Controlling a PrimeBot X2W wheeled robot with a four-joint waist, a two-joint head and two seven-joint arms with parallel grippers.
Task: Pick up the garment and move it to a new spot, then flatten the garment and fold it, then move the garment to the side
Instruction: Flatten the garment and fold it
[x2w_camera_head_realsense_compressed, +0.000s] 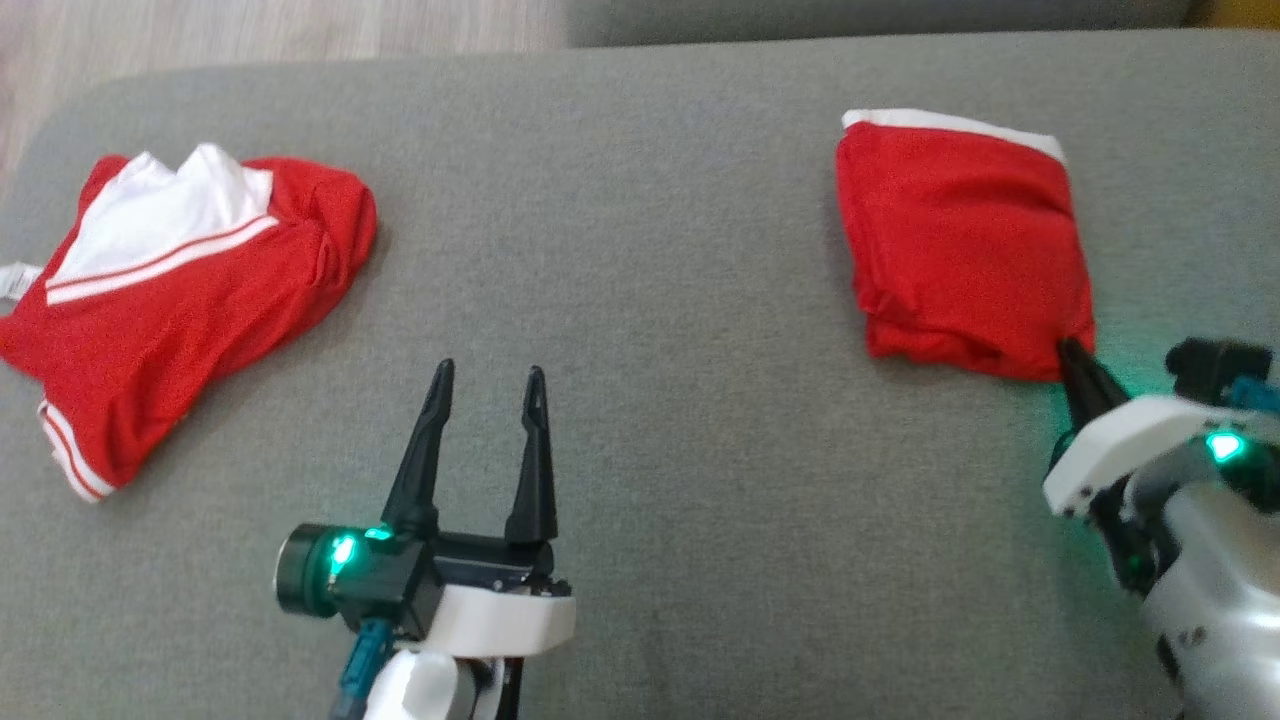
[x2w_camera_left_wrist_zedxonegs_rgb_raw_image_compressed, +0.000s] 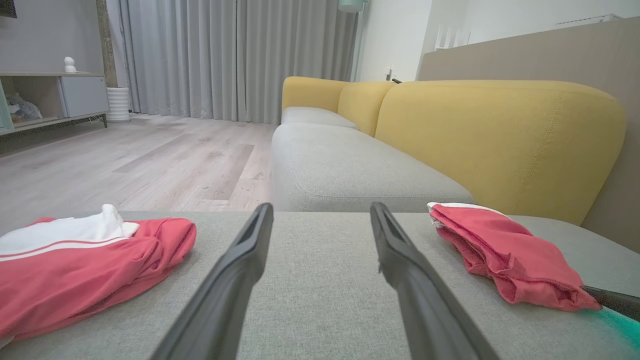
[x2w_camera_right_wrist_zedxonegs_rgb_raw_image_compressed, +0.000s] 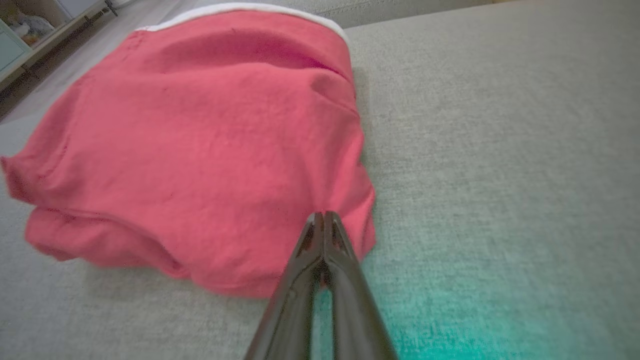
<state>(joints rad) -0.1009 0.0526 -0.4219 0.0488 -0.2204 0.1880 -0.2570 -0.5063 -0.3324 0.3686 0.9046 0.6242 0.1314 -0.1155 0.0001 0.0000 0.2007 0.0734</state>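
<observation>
The folded red garment (x2w_camera_head_realsense_compressed: 960, 240) with a white edge at its far side lies on the right of the grey cushion (x2w_camera_head_realsense_compressed: 650, 300). My right gripper (x2w_camera_head_realsense_compressed: 1068, 348) is at its near right corner, fingers pressed together on the fabric; in the right wrist view the gripper (x2w_camera_right_wrist_zedxonegs_rgb_raw_image_compressed: 324, 216) has its tips meeting on the garment (x2w_camera_right_wrist_zedxonegs_rgb_raw_image_compressed: 200, 140), where a crease runs up from them. My left gripper (x2w_camera_head_realsense_compressed: 490, 370) stands open over bare cushion at the middle, holding nothing. In the left wrist view the left gripper (x2w_camera_left_wrist_zedxonegs_rgb_raw_image_compressed: 321, 210) points between both garments, with the folded one (x2w_camera_left_wrist_zedxonegs_rgb_raw_image_compressed: 500, 250) at right.
A second red garment (x2w_camera_head_realsense_compressed: 190, 300) with white panel and stripes lies crumpled at the cushion's left end. Beyond the cushion's far edge are a yellow-backed sofa (x2w_camera_left_wrist_zedxonegs_rgb_raw_image_compressed: 490, 135), wooden floor (x2w_camera_left_wrist_zedxonegs_rgb_raw_image_compressed: 150, 160), curtains and a low cabinet (x2w_camera_left_wrist_zedxonegs_rgb_raw_image_compressed: 55, 100).
</observation>
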